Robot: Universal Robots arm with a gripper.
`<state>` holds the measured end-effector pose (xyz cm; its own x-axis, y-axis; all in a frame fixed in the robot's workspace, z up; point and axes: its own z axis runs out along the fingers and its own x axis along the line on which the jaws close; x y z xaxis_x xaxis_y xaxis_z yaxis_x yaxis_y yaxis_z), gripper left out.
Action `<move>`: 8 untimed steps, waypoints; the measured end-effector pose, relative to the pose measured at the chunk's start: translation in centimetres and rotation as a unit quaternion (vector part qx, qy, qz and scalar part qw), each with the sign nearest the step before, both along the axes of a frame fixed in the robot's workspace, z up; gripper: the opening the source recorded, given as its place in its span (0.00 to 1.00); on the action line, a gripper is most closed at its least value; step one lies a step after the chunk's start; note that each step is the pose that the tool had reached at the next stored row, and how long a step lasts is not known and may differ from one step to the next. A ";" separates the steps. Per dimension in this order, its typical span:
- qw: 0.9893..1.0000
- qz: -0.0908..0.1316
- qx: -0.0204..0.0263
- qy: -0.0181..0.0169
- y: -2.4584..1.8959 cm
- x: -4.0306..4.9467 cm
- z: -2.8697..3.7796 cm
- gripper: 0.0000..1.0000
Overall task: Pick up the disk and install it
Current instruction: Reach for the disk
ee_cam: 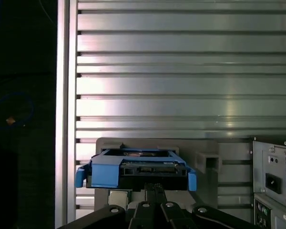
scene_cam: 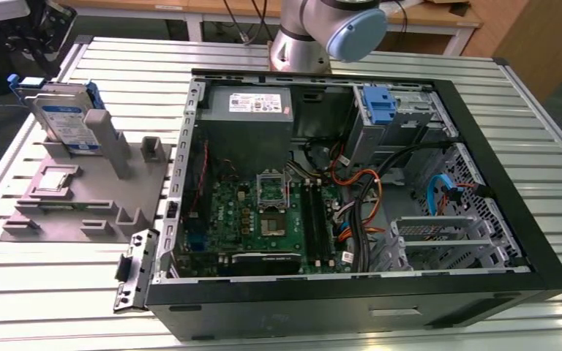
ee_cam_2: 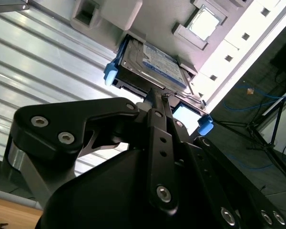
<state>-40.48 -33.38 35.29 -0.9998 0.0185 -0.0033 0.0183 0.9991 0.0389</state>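
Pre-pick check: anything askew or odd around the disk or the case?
Nothing stands out. The disk stands upright in the grey fixture and sits level in the first wrist view. The gripper is shut and pointed at it. The computer case lies open.

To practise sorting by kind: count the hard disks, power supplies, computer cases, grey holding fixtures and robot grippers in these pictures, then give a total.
disk: 1
power supply: 1
computer case: 1
grey holding fixture: 1
gripper: 1
Total: 5
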 end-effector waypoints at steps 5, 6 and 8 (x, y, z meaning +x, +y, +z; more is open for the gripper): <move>1.000 0.001 0.000 0.000 -0.14 -0.32 -0.36 0.10; 1.000 0.001 0.000 0.000 -0.20 -0.38 -0.42 0.10; 1.000 0.001 0.000 0.000 -0.30 -0.49 -0.53 0.10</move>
<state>-40.97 -33.69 34.76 -0.9999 0.0166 -0.0031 0.0165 0.9991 0.0389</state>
